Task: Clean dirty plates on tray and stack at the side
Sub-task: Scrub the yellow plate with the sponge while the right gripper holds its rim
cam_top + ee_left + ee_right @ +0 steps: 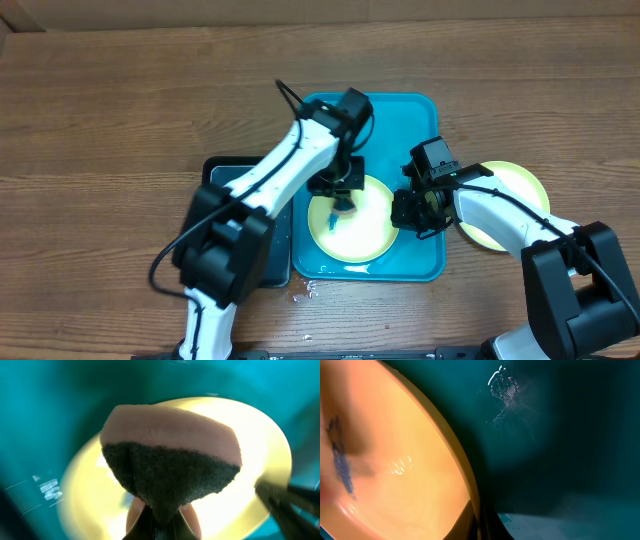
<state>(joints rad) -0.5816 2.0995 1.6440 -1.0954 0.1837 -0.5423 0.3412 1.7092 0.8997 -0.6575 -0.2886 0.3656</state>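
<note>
A pale yellow plate (352,232) lies in the turquoise tray (420,110). My left gripper (343,196) is shut on a sponge (170,455), pink on top with a dark scouring face, and holds it just above the plate (260,445). My right gripper (410,212) is shut on the plate's right rim (465,475), one finger on each side. A blue smear (340,467) shows on the plate. A second yellow plate (510,190) lies on the bare table right of the tray. The pale blue-white plate is not in view.
A black basin (225,170) stands against the tray's left side, mostly under my left arm. Water drops (305,290) lie on the table at the tray's front left corner. Wet patches (510,395) glisten on the tray floor.
</note>
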